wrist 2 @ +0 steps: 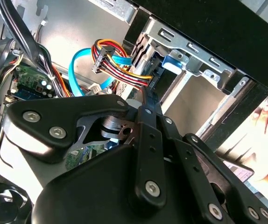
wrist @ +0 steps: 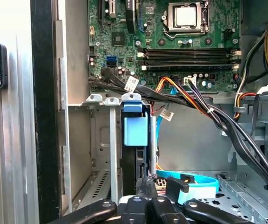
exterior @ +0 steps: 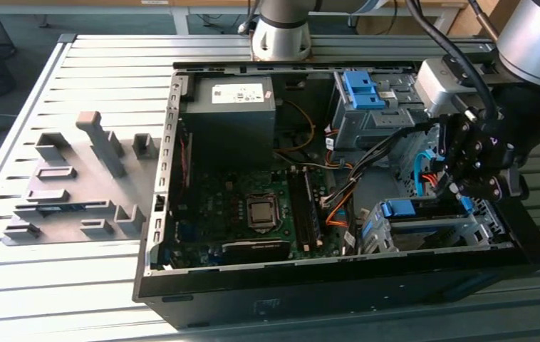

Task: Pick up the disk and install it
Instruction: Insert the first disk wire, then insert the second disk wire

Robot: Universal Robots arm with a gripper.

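Observation:
The disk (wrist: pixel 136 129) stands on edge in a slot of the metal drive cage (wrist: pixel 95 99). Its bright blue bracket tab faces the motherboard and its dark body runs back toward me. In the exterior view the disk (exterior: pixel 409 208) lies in the cage (exterior: pixel 441 231) at the case's front right corner. My black gripper (exterior: pixel 475 187) hangs over the cage's right end. In the first wrist view the gripper (wrist: pixel 148 183) is shut, its tips right at the disk's near end, beside the cable plugs. In the second wrist view the gripper (wrist 2: pixel 146 99) points at the blue tab (wrist 2: pixel 173 63).
The open computer case (exterior: pixel 161 178) lies on a slatted metal table. Black, orange and light blue cables (wrist: pixel 190 179) run close beside the cage. A second blue bracket (exterior: pixel 360 88) sits in the upper bay. A grey fixture (exterior: pixel 70 185) stands at the exterior view's left. A person's hand (wrist 2: pixel 267 122) rests outside the case.

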